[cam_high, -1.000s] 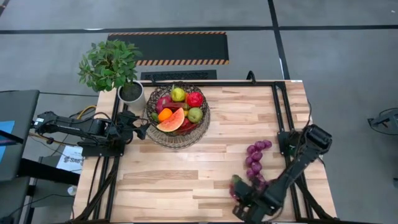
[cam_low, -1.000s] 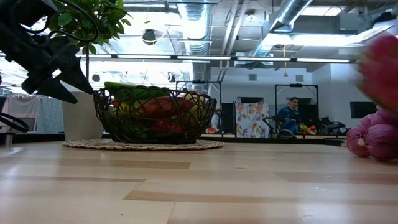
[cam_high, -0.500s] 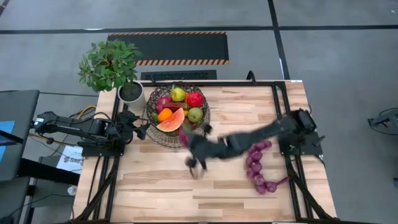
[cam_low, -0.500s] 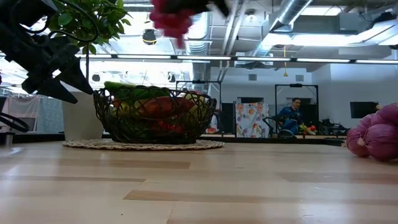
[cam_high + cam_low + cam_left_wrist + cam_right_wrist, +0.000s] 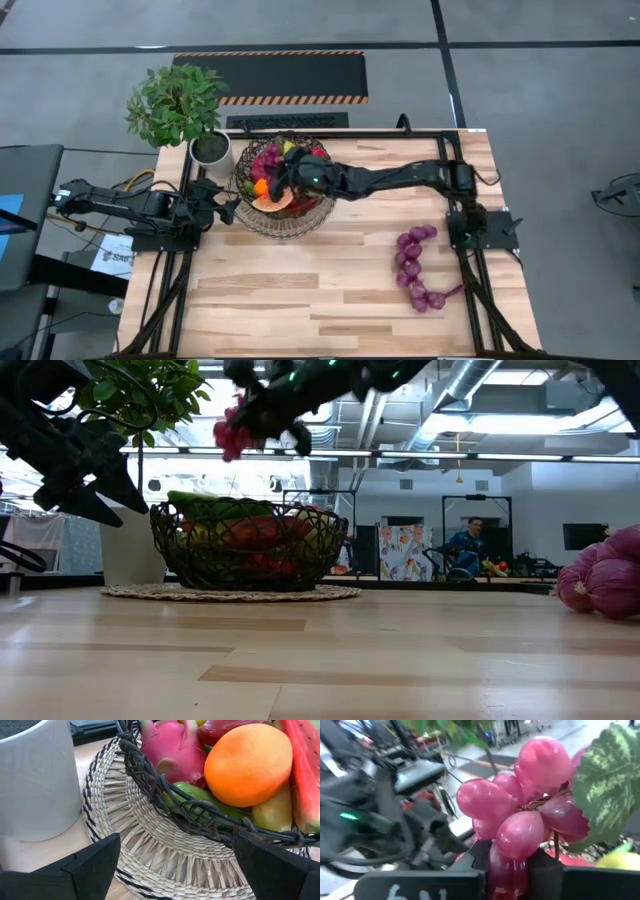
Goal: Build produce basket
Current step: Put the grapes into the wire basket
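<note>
Right pincer [image 5: 510, 865] grips one grape bunch [image 5: 520, 815] above the one basket [image 5: 300, 215]; left pincer [image 5: 175, 865] gapes empty.

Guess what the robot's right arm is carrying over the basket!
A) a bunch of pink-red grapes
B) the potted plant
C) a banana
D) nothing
A: the right gripper has its jaws shut on a bunch of pink-red grapes, hanging above the basket of fruit.

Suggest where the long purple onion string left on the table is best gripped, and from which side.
Judging by its pose, take the purple onion string from above, jaws across its narrow width near the thin stem end closest to the front edge; it lies flat as a long chain, so a mid-bunch grip may sag.
</note>
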